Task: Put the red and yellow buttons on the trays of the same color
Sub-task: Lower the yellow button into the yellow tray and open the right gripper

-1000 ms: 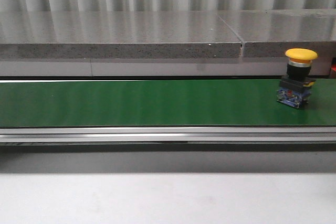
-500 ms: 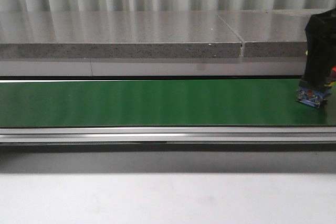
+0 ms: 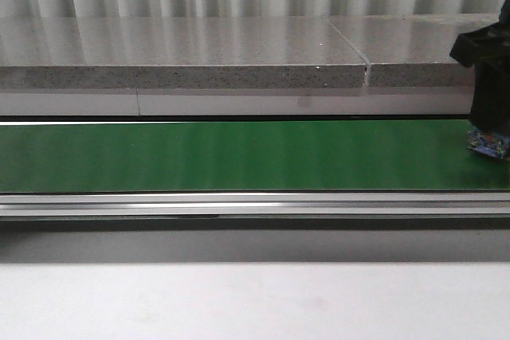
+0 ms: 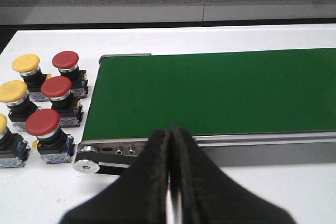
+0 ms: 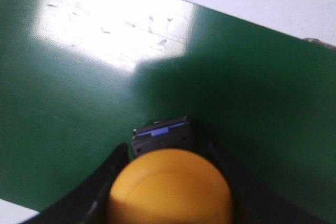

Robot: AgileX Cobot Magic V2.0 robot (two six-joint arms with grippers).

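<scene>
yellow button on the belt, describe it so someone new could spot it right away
Find the long green conveyor belt and follow it to the robot's right end. There the right gripper straddles one yellow button with a mushroom cap on a black and blue base. It is the only button on the belt; the others sit off its far left end.

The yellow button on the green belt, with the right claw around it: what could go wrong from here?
The right claw straddles the yellow button, but the pictures do not show whether it grips; a lift now might drop or tip it. The button sits near the edge of the front view on the green belt, so it may soon be out of reach.
</scene>
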